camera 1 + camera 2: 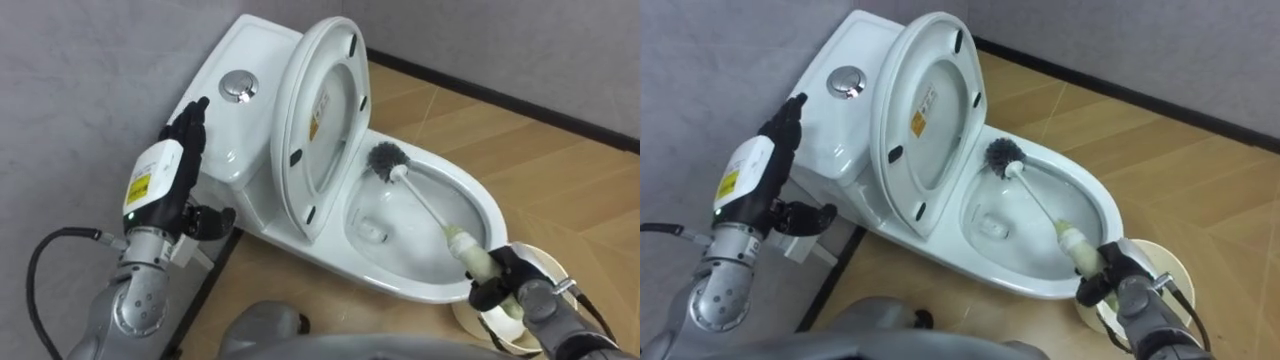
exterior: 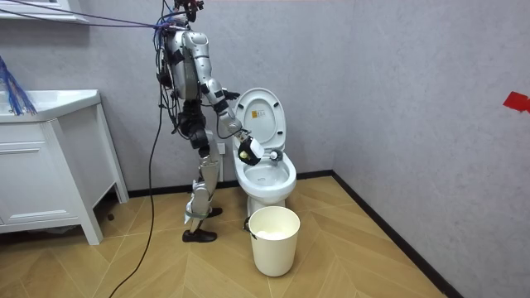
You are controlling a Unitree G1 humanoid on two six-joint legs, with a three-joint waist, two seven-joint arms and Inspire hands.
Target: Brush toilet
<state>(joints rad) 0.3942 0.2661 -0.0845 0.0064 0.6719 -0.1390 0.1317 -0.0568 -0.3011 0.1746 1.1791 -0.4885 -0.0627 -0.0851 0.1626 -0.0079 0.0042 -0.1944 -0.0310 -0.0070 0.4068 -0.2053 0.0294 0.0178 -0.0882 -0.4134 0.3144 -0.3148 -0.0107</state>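
Your right hand (image 1: 498, 280) is clenched around the cream handle of the white-shafted toilet brush with dark bristles (image 1: 428, 207), low at the front edge of the white ceramic toilet (image 1: 478, 192). The shaft slants across the bowl, and the bristle head sits at the rear of the bowl, against the inner wall just below the raised white plastic seat and lid (image 1: 320, 110), which stand tilted back toward the tank. Your left hand (image 1: 175, 155) is released, fingers straight and pointing up along the side of the tank near the round chrome flush button (image 1: 238, 86); you cannot tell from these views whether it touches the porcelain. In the room view you are standing upright beside the toilet, on its side toward the room view's left, with a cream round plastic bin (image 2: 274, 248) on the wooden floor just in front of the bowl and a white cabinet (image 2: 41, 165) well apart at the room view's left.
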